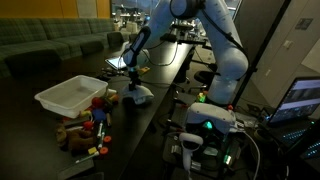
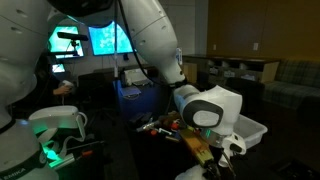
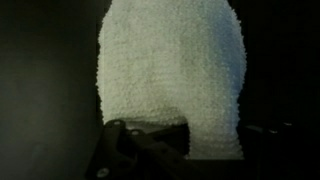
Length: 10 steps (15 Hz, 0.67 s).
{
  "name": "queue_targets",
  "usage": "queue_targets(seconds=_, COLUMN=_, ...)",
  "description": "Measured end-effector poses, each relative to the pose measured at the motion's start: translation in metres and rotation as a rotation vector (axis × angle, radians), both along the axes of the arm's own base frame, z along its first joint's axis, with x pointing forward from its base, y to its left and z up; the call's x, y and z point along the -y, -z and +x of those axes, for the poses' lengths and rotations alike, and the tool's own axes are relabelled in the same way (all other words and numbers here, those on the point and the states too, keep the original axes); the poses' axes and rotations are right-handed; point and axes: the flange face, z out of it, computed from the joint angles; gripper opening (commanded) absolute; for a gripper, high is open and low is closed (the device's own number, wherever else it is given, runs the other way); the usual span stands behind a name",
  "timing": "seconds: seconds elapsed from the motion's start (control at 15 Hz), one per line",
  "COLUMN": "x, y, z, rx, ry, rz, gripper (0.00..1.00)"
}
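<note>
Single-arm workstation, seen in both exterior views and the wrist view. The gripper (image 1: 134, 80) hangs at the end of the white Franka arm (image 1: 205, 30), pointing down over a dark tabletop (image 1: 140, 128). Directly beneath it is a white fuzzy object (image 1: 141, 96), a rounded lump with a bluish tint at its base. The object is close to the long edge that faces the robot's base, roughly midway along that edge.

In the wrist view the white fuzzy object (image 3: 172, 70) fills most of the frame. Its nubbly, towel-like surface runs from the top edge down to the dark fingers (image 3: 140, 150) at the bottom. The jaws stand drawn together, with almost no gap. The fabric reaches the fingers, but whether any of it is pinched between them cannot be told.

A white plastic bin (image 1: 68, 96) stands toward the opposite long edge, well apart from the gripper. A heap of small coloured toys (image 1: 88, 126) lies just beside the bin, nearer the table's end. In an exterior view the bin (image 2: 256, 128) shows behind the arm's wrist and the toys (image 2: 160, 124) beside it.
</note>
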Motion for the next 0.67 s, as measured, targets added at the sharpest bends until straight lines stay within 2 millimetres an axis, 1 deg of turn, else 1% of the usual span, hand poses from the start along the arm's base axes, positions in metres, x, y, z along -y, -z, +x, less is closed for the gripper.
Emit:
queue_targets(seconds=0.13, x=0.018, y=0.009, z=0.017, rx=0.021, ry=0.023, rz=-0.060, gripper=0.11)
queue_targets(seconds=0.33, x=0.038, y=0.021, z=0.046, rx=0.054, ry=0.051, rz=-0.136, gripper=0.11)
queue_targets(seconds=0.67, x=0.066, y=0.031, z=0.088, rx=0.121, ry=0.071, rz=-0.222, gripper=0.11)
